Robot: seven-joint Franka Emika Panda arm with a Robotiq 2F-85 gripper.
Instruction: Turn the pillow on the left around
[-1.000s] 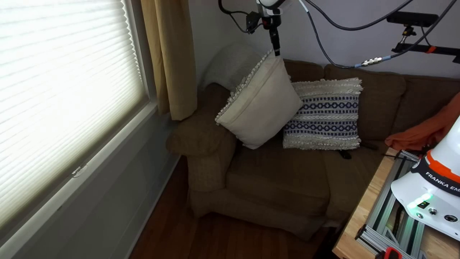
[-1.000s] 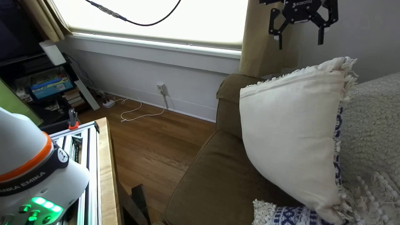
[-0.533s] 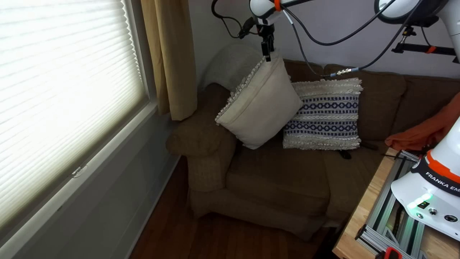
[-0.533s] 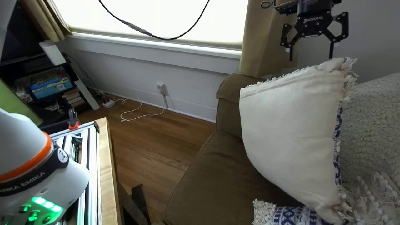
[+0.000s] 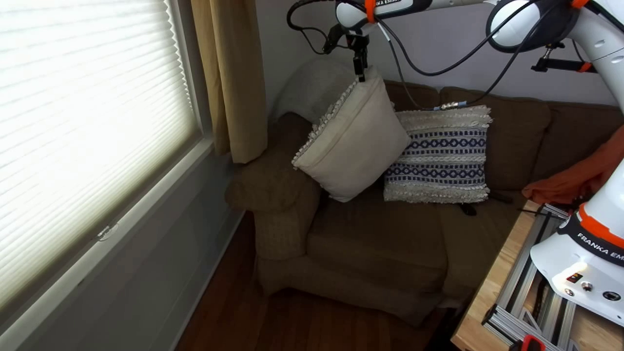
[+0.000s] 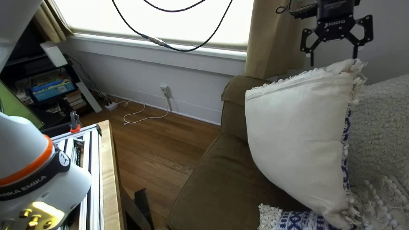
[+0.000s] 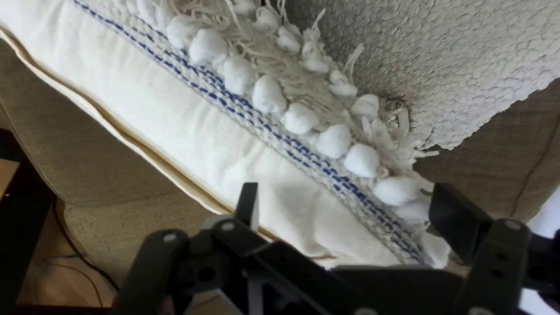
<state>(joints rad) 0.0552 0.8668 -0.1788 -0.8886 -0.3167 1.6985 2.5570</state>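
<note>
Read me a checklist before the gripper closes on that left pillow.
1. Gripper open: ok, fingers apart.
2. Gripper at the top of the left pillow: ok in both exterior views.
3. Depth of the fingers: cannot tell whether they reach low enough to grip.
4. Plain face of the left pillow outward, turn not yet done: ok, it shows in both exterior views.
5. Right pillow free of the left pillow: cannot tell; it is partly hidden behind it in both exterior views.

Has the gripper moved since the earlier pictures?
Yes. In an exterior view, the gripper has moved rightward and down the picture over the last second, judged against the curtain, which stays put.
</note>
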